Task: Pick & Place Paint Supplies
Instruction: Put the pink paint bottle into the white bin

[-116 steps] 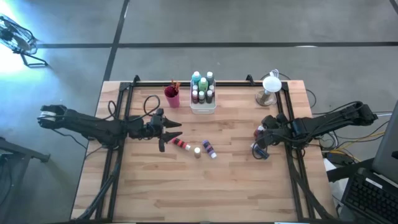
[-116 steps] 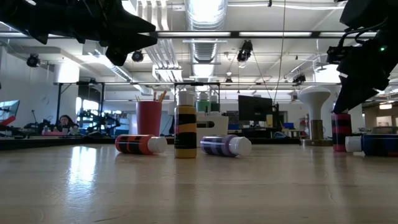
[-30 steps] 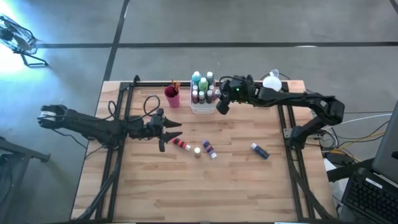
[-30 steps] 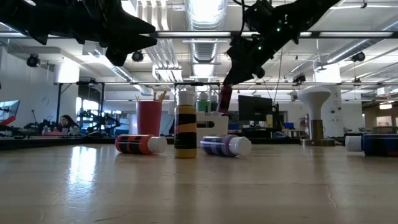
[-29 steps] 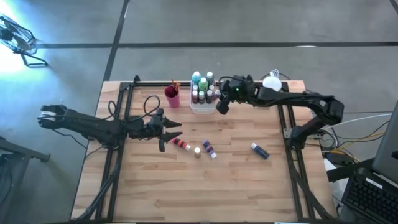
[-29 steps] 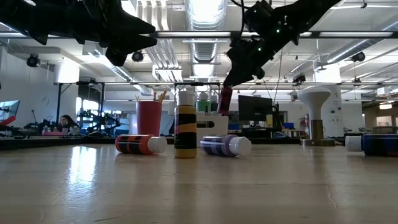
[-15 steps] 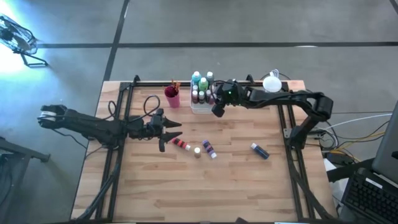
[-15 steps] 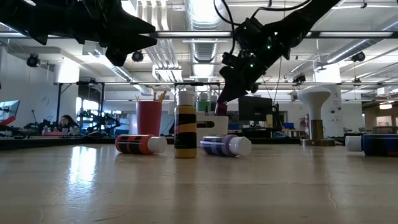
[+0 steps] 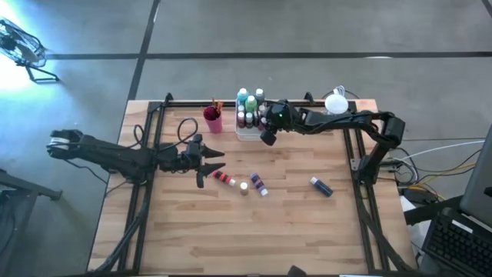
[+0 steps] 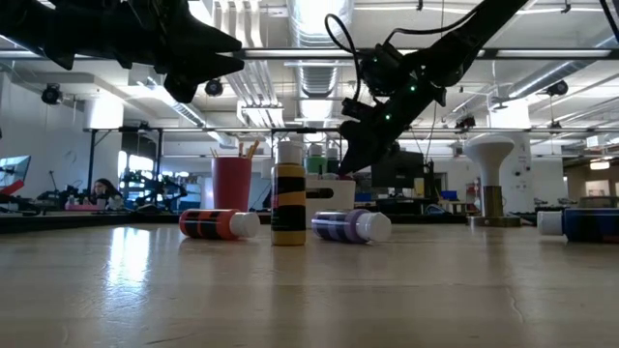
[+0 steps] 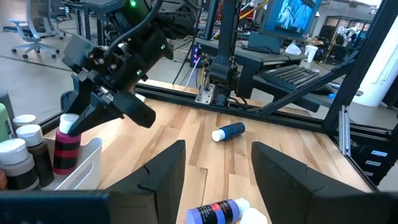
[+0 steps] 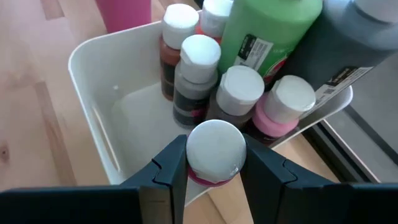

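Waiting on the left side of the table, the left gripper point(image 9: 209, 164) hangs with its jaws parted and nothing between them, just beside the red bottle point(image 9: 222, 178) lying on its side. Next to that, going right, a yellow-labelled bottle point(image 10: 288, 205) stands upright and a purple bottle point(image 9: 259, 184) lies flat; a blue bottle point(image 9: 320, 185) lies well apart toward the right edge. At the far edge of the table the magenta cup point(image 9: 212, 120) holds brushes, and just to its right sits the white tray point(image 12: 99, 134), already part-filled with bottles.

The step in hand looks like a placing: the right gripper point(image 12: 215, 163) is clamped on a pink-banded bottle point(image 11: 67, 149) with a white cap, already down in the tray beside the other bottles. The next move, as I judge it, calls for letting go of the bottle without knocking its neighbours, then backing off.

From above, the right arm hides the held bottle and part of the tray. The brushes in the cup are too small to count. How many bottles the tray holds cannot be told exactly.
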You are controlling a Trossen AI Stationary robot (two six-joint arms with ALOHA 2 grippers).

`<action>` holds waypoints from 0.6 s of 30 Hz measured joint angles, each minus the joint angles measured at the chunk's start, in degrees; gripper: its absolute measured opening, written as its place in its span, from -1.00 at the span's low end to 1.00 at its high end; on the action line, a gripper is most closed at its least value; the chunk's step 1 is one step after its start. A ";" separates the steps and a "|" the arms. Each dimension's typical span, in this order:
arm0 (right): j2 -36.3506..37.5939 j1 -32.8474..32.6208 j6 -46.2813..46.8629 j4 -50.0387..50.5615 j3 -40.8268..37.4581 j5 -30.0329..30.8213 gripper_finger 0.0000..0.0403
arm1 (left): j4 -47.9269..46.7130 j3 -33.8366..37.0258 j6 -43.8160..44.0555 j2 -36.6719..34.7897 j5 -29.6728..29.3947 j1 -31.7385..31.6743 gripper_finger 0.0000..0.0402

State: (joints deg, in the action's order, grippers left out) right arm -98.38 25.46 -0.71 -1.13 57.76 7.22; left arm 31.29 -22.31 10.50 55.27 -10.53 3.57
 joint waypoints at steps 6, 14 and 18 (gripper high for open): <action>-0.01 0.21 -0.56 -0.19 0.00 -0.02 -0.45 | 0.00 0.00 0.00 0.00 -0.02 0.00 -0.06; -1.57 0.43 -0.74 -0.85 0.00 -0.17 -0.45 | 0.00 0.00 0.00 0.00 -0.01 0.00 -0.06; -2.10 0.65 -1.00 -1.17 0.00 -0.25 -0.45 | 0.00 0.00 0.00 0.00 -0.01 0.00 -0.06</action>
State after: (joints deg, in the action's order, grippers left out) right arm -100.49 26.12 -1.71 -2.30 57.76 6.97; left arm 31.29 -22.31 10.50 55.27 -10.54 3.57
